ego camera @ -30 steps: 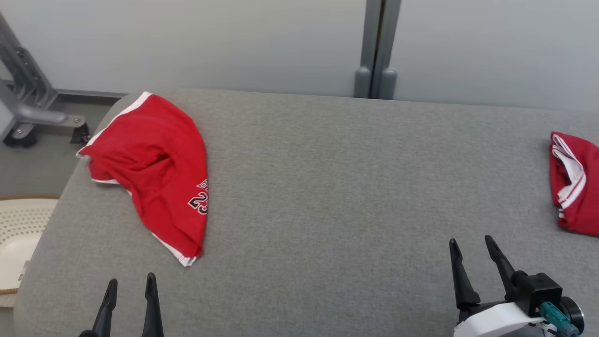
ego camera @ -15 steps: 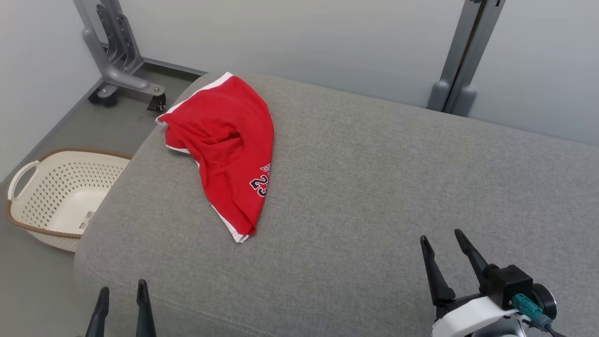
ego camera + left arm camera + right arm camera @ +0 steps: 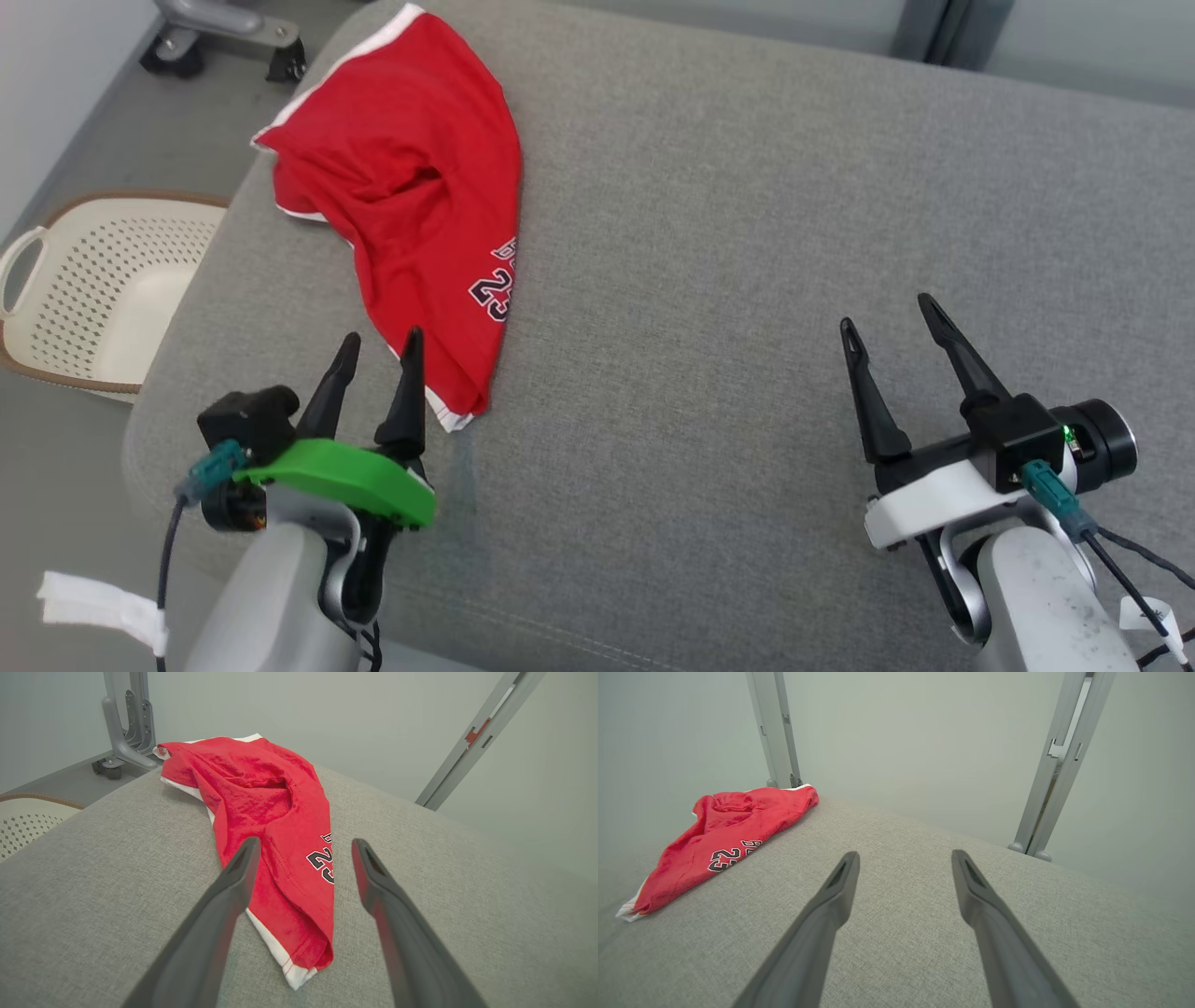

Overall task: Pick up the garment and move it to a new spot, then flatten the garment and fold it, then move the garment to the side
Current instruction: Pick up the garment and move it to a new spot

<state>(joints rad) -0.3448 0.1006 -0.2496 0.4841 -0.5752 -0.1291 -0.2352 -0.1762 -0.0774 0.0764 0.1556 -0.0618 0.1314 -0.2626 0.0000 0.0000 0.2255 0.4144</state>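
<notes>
While our head camera has tipped down and swung to our left over the last second, the garment has kept its place and shape on the grey padded table. That shift of the whole picture is ours, not the cloth's. What has really changed is the left gripper: it has come forward from the near edge and now shows with its green mount, fingertips up at the garment's near hem. We take this to mean the approach for the first pick-up is nearly finished, and nothing has been lifted yet.

The garment is red with white trim and lies crumpled at the far left corner of the table, above the pale basket on the floor. Its narrow near end points toward us. Seen from the left wrist, that end runs between the two spread fingers, with the printed number between the tips. We cannot tell whether the tips touch the cloth.

The right gripper is also spread wide and holds nothing — it hangs over bare table, well apart from the garment.
</notes>
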